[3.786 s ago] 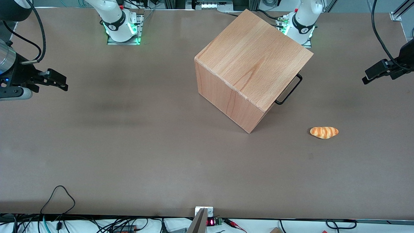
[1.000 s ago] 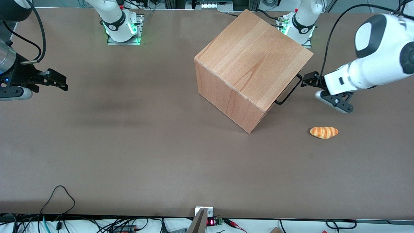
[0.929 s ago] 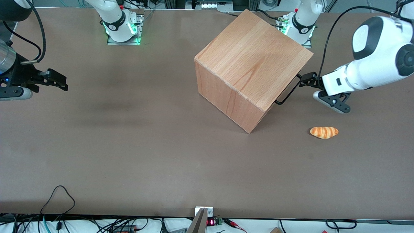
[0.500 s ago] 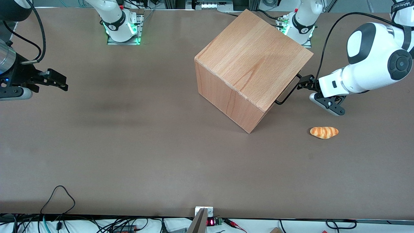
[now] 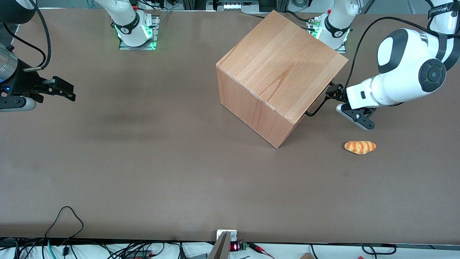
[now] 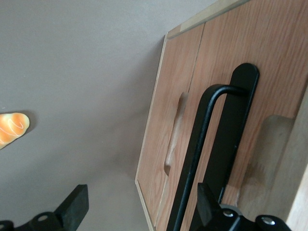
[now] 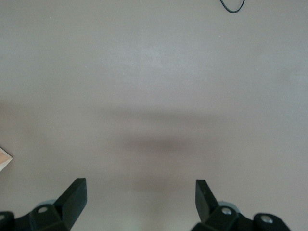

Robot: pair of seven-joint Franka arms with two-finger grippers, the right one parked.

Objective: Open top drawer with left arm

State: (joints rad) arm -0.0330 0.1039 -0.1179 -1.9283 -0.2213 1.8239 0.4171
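Note:
The big wooden cabinet [image 5: 280, 72] stands on the table with its front turned toward the working arm's end. Only the thin black loop handle [image 5: 321, 100] of the top drawer shows in the front view. In the left wrist view the top drawer [image 6: 240, 38] is a flat beech panel, pushed in flush, with the black handle [image 6: 197, 159] on it. The left arm [image 5: 406, 68] reaches in front of the drawer. Its gripper [image 5: 330, 90] [image 6: 142, 204] is open at the handle. The handle's bar runs between the fingers [image 6: 77, 207], close to one of them.
A small bread roll [image 5: 360, 146] [image 6: 12, 127] lies on the brown table, nearer the front camera than the gripper. A second front panel with a cut-out grip [image 6: 175, 130] sits beside the top drawer. The arm bases [image 5: 336, 25] stand at the table's back edge.
The left arm came in from the working arm's end and moved steadily toward the cabinet. Its gripper now sits at the drawer handle. The drawer has not moved.

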